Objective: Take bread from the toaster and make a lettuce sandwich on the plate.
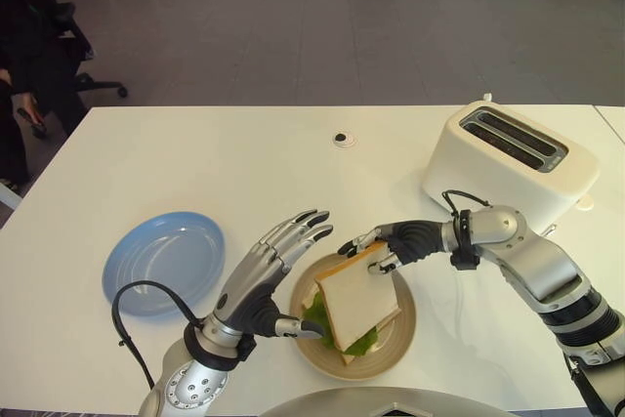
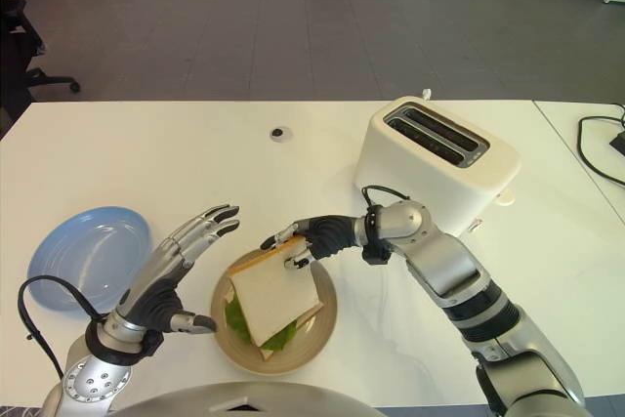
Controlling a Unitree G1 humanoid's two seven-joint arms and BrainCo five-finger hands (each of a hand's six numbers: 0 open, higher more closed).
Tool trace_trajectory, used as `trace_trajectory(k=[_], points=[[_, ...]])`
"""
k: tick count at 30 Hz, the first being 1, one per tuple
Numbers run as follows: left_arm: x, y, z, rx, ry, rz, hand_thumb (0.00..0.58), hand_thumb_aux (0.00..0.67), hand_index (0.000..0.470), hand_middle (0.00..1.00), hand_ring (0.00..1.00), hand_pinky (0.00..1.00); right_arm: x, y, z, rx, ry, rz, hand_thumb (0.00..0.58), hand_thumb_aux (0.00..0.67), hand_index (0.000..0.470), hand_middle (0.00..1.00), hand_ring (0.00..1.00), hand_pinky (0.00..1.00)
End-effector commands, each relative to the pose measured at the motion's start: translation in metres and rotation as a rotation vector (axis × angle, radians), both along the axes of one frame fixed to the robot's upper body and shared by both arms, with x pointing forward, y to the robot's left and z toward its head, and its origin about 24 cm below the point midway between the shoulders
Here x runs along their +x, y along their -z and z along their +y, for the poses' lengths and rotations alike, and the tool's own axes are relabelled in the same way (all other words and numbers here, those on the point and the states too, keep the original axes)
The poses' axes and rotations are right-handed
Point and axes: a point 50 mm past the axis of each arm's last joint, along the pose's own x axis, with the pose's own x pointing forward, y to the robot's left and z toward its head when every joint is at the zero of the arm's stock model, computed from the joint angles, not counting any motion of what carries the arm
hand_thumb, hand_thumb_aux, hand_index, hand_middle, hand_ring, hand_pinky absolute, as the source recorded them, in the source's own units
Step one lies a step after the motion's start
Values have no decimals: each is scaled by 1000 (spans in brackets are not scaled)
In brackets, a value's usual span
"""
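- Blue plate lies on the white table, just outside the left hand, on its left.
- Left hand is released: its fingers are spread and straight and hold nothing. It hovers over the table beside the left rim of the tan plate, with one digit pointing towards the lettuce.
- Lettuce lies on the tan plate between the two hands, its green showing at the left and lower edges of the bread. A pale edge of a lower slice shows beneath it.
- Bread slice sits tilted on top of the lettuce. Its lower end is down on the stack and its upper crust edge is raised at the right hand.
- Small round fitting sits on the table beyond the fingertips of both hands, well apart from them.
- Right hand is nearly fully open at the bread slice, its fingertips touching the upper edge over the far side of the tan plate.
- White toaster stands behind the right wrist, near it, with its two slots facing up.
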Motion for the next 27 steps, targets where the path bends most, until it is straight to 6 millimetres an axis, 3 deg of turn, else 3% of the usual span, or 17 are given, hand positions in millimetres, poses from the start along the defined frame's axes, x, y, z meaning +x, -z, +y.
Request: trace_trajectory(k=[1, 9, 14, 18, 21, 22, 23, 25, 27], points=[[-5, -1, -4, 95, 10, -20, 0, 0, 0, 0, 0, 0, -1, -1, 3, -32, -31, -75, 580, 670, 470, 0, 0, 0], [-17, -3, -17, 425, 92, -101, 0, 0, 0, 0, 0, 0, -2, 10, 6, -94, -81, -198, 580, 670, 470, 0, 0, 0], [-24, 10, -17, 697, 180, -107, 0, 0, 0, 0, 0, 0, -2, 14, 12, -84, -101, -223, 580, 670, 470, 0, 0, 0], [-29, 16, -16, 783, 221, -92, 18, 11, 7, 0, 0, 0, -1, 13, 17, -69, -111, -244, 580, 670, 470, 0, 0, 0], [-32, 27, -14, 825, 252, -29, 58, 34, 24, 0, 0, 0, 1, 13, 18, -66, -111, -256, 580, 670, 470, 0, 0, 0], [-33, 34, -13, 841, 267, 0, 112, 68, 48, 0, 0, 0, 1, 13, 18, -65, -109, -260, 580, 670, 470, 0, 0, 0], [-34, 40, -13, 856, 281, 22, 128, 79, 55, 0, 0, 0, 2, 13, 19, -63, -109, -263, 580, 670, 470, 0, 0, 0], [-36, 51, -16, 881, 313, 45, 132, 81, 57, 0, 0, 0, 2, 14, 21, -61, -108, -268, 580, 670, 470, 0, 0, 0], [-39, 59, -16, 914, 331, 58, 96, 58, 41, 0, 0, 0, 4, 15, 23, -63, -103, -283, 580, 670, 470, 0, 0, 0]])
